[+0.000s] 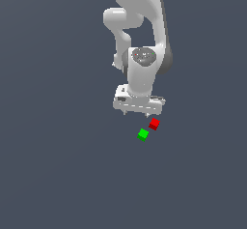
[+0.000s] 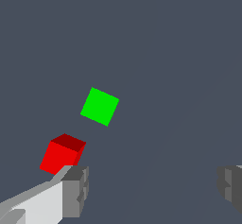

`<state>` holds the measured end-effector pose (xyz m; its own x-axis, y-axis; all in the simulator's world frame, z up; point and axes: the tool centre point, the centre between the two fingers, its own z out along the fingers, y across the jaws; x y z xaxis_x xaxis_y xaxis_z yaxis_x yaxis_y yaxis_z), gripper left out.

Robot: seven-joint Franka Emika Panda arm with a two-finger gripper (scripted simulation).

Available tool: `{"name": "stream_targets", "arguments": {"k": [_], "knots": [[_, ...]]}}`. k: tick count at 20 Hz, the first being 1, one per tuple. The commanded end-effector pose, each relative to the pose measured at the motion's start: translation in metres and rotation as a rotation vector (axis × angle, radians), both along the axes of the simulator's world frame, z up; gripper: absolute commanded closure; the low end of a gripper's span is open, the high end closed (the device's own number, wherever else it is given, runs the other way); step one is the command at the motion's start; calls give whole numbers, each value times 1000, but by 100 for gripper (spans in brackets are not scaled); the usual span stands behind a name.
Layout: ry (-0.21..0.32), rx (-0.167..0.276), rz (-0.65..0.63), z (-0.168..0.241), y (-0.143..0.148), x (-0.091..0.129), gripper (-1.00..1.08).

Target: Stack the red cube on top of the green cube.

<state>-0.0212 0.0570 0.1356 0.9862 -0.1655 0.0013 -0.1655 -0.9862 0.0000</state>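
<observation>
Fingers spread wide is how my gripper (image 2: 152, 187) stands: in the wrist view one grey pad (image 2: 75, 190) and the other (image 2: 230, 187) sit far apart with nothing but bare floor between them, so I am holding nothing.

I take the green cube (image 1: 143, 135) as my landmark. It lies flat on the dark grey floor (image 1: 58, 165), and in the wrist view I see only its bright top face (image 2: 99, 106), turned like a diamond. The red cube (image 1: 154, 123) rests on the same floor just beside the green cube, a narrow gap showing between the two, so they are near but not touching. In the exterior view the red cube lies on the side of the green cube that faces my hand, and slightly toward the exterior view's right of it. In the wrist view the red cube (image 2: 61, 154) shows a brighter top face and a darker side, and one of my pads partly overlaps its lower corner; whether that pad touches it I cannot tell.

My hand hangs above the floor on the red cube's side of the green cube, and my white arm (image 1: 143, 35) rises behind it. The red cube is not between my fingers; it lies outside the gap.
</observation>
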Motion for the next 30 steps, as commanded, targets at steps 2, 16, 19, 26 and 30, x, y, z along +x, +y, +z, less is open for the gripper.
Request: {"name": "stream_targets", "arguments": {"k": [2, 16, 19, 26, 30], "knots": [[0, 0, -62, -11, 17, -6, -92], [1, 0, -299, -51, 82, -16, -92], [1, 0, -334, -57, 93, -16, -92], [1, 0, -385, -65, 107, -14, -92], [1, 0, -392, -66, 109, -13, -92]]}}
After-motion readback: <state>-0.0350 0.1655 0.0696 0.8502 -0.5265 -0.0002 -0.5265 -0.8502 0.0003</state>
